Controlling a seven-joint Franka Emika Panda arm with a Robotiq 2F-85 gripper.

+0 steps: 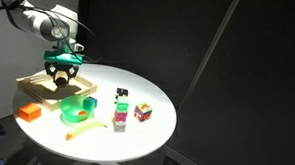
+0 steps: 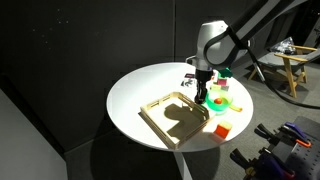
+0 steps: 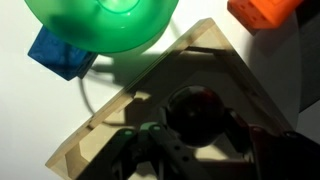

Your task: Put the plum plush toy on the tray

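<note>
One plum plush toy (image 3: 195, 115) is clasped in the hand (image 1: 63, 76), over the tray (image 3: 110, 130).

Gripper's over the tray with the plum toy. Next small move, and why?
Probably open the jaws, perhaps after easing down slightly. The wrist view shows the plum toy held in the gripper, directly above the floor of the tray and inside its rim. The toy is not touching the wood.

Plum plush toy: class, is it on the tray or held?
Held: fingers grip the plum plush toy over the tray; not touching it.
</note>
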